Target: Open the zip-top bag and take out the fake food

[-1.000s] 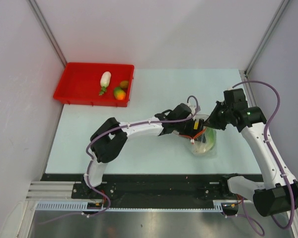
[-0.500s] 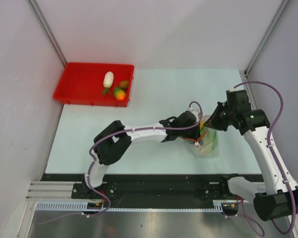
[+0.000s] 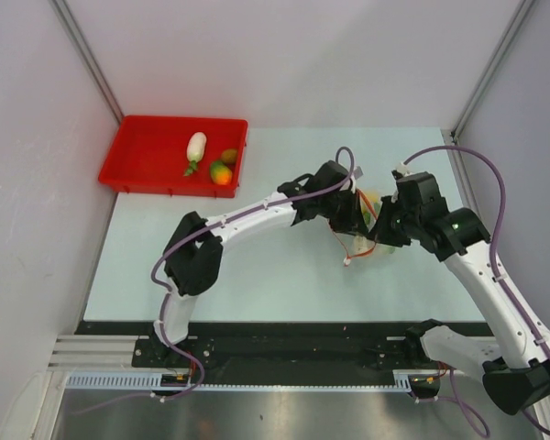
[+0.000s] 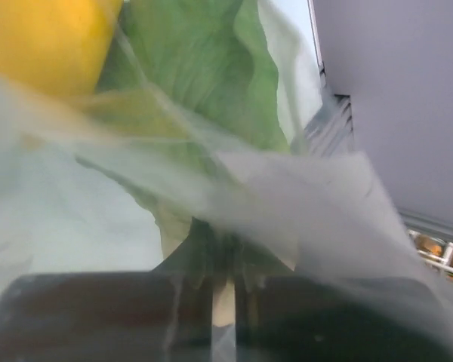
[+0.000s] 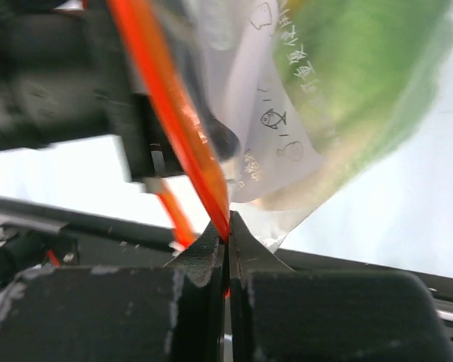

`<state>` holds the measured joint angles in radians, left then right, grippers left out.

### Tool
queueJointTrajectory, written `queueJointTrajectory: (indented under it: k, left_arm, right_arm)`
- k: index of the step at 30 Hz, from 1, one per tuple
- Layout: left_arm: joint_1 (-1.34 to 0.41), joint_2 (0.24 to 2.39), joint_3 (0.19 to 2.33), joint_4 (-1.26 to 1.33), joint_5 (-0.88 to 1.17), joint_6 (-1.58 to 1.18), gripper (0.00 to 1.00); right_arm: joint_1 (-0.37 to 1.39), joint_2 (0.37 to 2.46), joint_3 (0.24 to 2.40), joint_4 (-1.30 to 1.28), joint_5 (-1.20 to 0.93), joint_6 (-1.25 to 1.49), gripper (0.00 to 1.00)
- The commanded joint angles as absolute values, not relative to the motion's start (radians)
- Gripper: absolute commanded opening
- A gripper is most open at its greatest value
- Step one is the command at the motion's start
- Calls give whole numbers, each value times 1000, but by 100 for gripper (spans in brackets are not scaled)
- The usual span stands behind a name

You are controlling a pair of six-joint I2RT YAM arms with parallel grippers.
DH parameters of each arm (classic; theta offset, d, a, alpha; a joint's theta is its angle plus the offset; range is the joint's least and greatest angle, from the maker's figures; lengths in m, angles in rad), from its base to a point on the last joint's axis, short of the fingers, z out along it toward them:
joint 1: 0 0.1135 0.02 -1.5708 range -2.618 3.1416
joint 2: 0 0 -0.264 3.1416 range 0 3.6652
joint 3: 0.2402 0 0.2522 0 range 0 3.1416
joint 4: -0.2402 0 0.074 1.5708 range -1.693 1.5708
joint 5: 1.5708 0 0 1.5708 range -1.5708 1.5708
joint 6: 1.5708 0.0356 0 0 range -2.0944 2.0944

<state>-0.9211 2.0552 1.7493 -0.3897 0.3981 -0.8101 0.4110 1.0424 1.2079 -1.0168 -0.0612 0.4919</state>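
The clear zip-top bag (image 3: 374,209) hangs between my two grippers above the table's right middle. My right gripper (image 5: 228,226) is shut on its red-orange zip strip (image 5: 174,113); the printed film (image 5: 287,136) and the green lettuce (image 5: 362,68) inside hang beyond it. My left gripper (image 4: 223,260) is inside the bag's mouth, its jaws shut on the bag's thin film, with clear film (image 4: 309,196) draped over the fingers. A yellow piece (image 4: 45,38) lies beside the lettuce. From above, the left gripper (image 3: 359,223) and right gripper (image 3: 382,231) almost touch.
A red tray (image 3: 119,170) stands at the back left, holding a white radish (image 3: 194,147), an orange-red fruit (image 3: 220,172) and a small brown piece (image 3: 229,156). Grey walls close both sides. The black rail with the arm bases runs along the near edge.
My left gripper went from open at the bag's mouth to shut, then rose toward the back. The right gripper shifted slightly, and the bag lifted off the table.
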Motion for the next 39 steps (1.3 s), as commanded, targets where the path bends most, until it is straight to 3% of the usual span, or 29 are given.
queueJointTrajectory:
  k: [1,11,17,28,32,35,39]
  left_arm:
    - [-893,2000,1842,-443,547,-879,0]
    - [-818,1870,1764,-423,577,-870,0]
    - [-813,1864,1770,-421,574,-885,0]
    - [-881,1902,1836,-529,207,-836,0]
    - [-885,1884,1841,-489,164,-867,0]
    - [-885,1861,1806,-439,170,-925,0]
    - [-888,1852,1779,-391,216,-991,0]
  right_arm:
    - [416,999,1209,-1057,104,465,0]
    - [410,960,1180,-1049,152,338,0]
    - [394,920,1177,-1000,77,304,0]
    - [272,1000,1195,-888,-317,379,6]
    - [275,997,1195,-911,-327,367,16]
    - [273,992,1195,-922,-302,408,35]
    - [291,1006,1195,-928,-293,462,38]
